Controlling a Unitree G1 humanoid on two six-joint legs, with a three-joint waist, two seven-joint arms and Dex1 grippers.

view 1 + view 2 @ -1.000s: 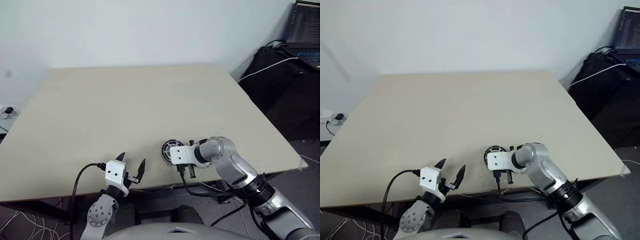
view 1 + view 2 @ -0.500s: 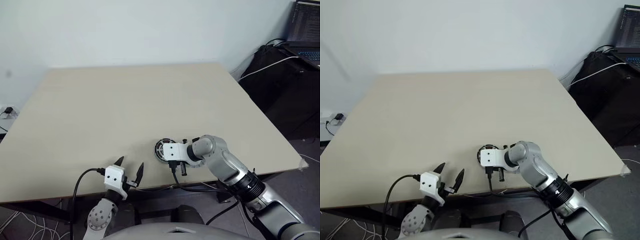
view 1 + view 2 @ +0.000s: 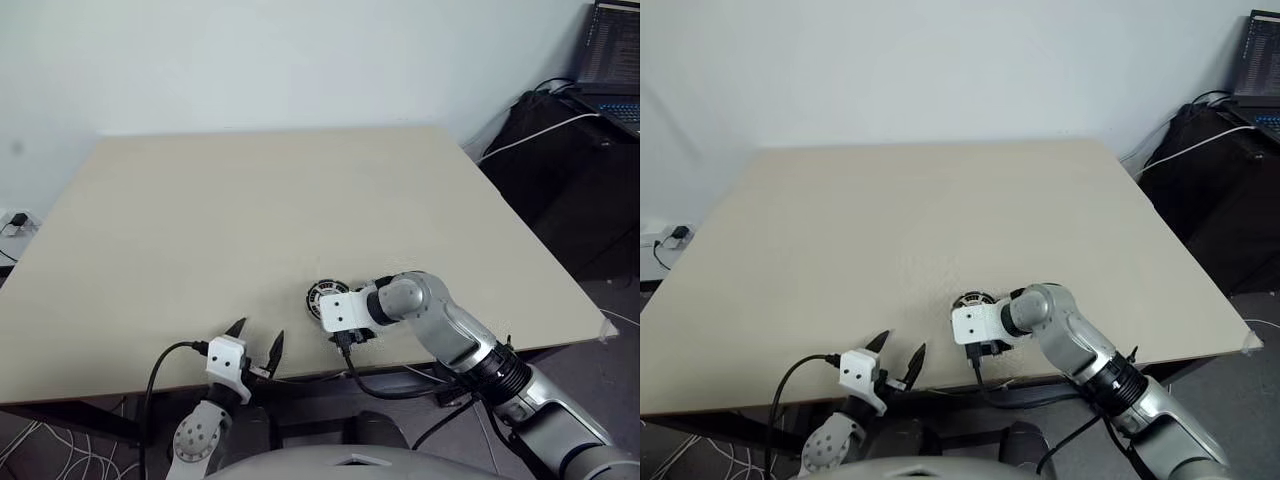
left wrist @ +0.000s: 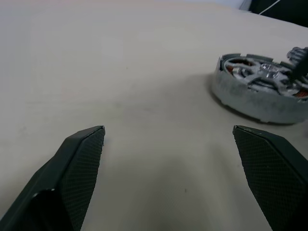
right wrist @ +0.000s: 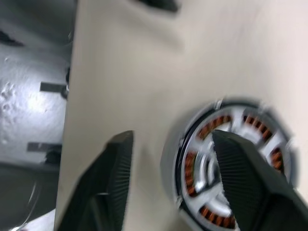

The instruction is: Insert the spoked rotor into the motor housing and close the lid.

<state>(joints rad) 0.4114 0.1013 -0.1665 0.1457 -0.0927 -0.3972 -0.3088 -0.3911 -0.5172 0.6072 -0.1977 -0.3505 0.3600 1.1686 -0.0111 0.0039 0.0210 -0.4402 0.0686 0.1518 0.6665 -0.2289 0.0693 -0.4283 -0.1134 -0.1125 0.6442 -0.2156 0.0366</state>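
Right gripper [image 5: 168,187] has slid left along the near table [image 3: 250,200] edge w/ its wrist since a sec ago, fingers now spread apart above the motor housing [image 4: 262,89]. Housing sits flat nr the front edge, spoked rotor [image 4: 260,72] seated inside, copper coils showing between spokes. Left gripper [image 3: 255,345] wide open, empty, just beside. No readable writing anywhere.

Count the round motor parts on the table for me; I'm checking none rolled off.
1: an assembled round motor unit near the table's front edge, under the right gripper. Other parts may be hidden.
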